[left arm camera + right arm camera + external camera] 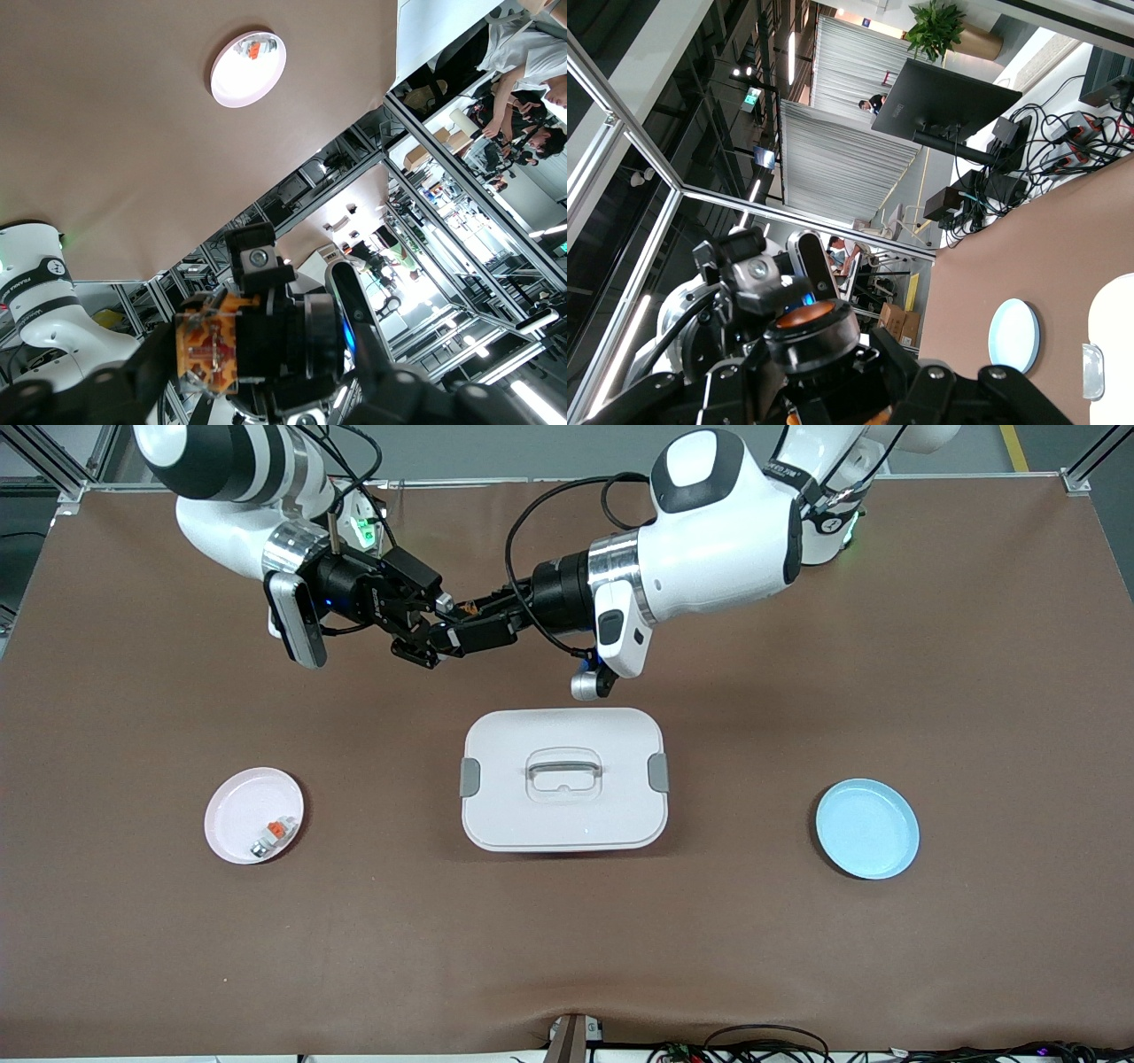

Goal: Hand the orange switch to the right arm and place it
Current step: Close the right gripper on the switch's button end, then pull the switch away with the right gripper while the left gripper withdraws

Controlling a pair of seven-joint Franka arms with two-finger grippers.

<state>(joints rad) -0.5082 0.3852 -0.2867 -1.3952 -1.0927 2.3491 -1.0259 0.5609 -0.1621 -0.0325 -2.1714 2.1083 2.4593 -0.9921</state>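
You have two white Franka arms meeting in the air over the brown table, above the bare stretch farther from the front camera than the one white lidded box (563, 778). The right gripper (431, 631) is clamped on the small black orange-capped switch (467, 609); the left gripper (461, 622) has its fingers spread apart around it. Two plates lie on the table: a pink one (232, 808) toward the right arm's end, holding one white-and-silver part with an orange tab (272, 836), and a blue one (867, 828) toward the left arm's end.
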